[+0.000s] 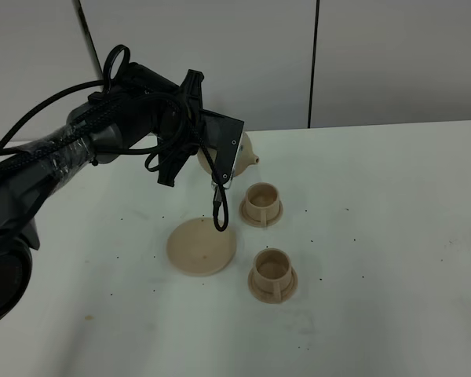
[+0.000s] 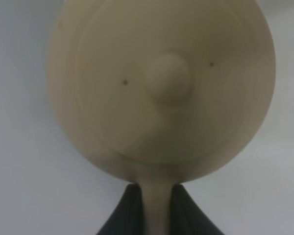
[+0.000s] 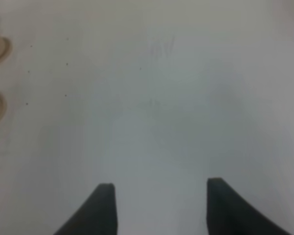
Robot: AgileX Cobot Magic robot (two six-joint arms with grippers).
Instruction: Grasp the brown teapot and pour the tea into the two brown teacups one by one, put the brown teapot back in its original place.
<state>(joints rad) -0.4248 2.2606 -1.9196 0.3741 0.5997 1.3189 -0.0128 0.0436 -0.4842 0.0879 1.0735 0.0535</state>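
left claw (image 2: 154, 205) clenching the brown teapot (image 1: 246, 157) by its loop handle | teapot hanging clear of its plate (image 1: 202, 246), spout aiming toward far teacup (image 1: 261, 203), seemingly readying a pour | right claw (image 3: 159, 196) idling released over desk (image 1: 392, 236)

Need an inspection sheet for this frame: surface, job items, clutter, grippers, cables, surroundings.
Surface: white table, scattered small dark specks.
Job's things: brown teapot held off its plate, spout near the far teacup; near teacup upright; nothing on the plate.
Clutter: nothing seen.
Grippers: left gripper shut on the teapot's handle; right gripper open over the table.
Cables: black cable loop dangles over the plate.
Surroundings: pale wall panels, dark seams.
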